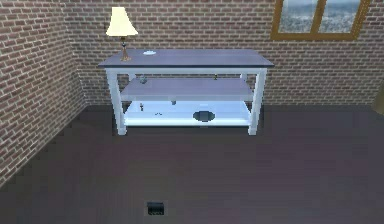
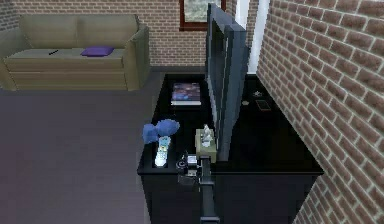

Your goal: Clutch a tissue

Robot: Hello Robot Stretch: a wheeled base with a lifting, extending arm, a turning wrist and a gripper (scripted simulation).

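Dark floor (image 2: 70, 140) surrounds one black surface (image 2: 260, 150) in the arm side view. At its near edge sits the one pincer (image 2: 184, 164), with things behind it. I cannot tell whether it is apart or together, nor whether it holds anything. Just beside it stands one tan tissue box (image 2: 205, 146), a pale tuft on top, against the one flat screen (image 2: 225, 70). One white bottle-like thing (image 2: 162, 154) and one blue bundle (image 2: 160, 130) lie left of the box, one book (image 2: 186, 94) farther back. Beyond stands one sofa (image 2: 70, 60) with one purple cushion (image 2: 97, 51).
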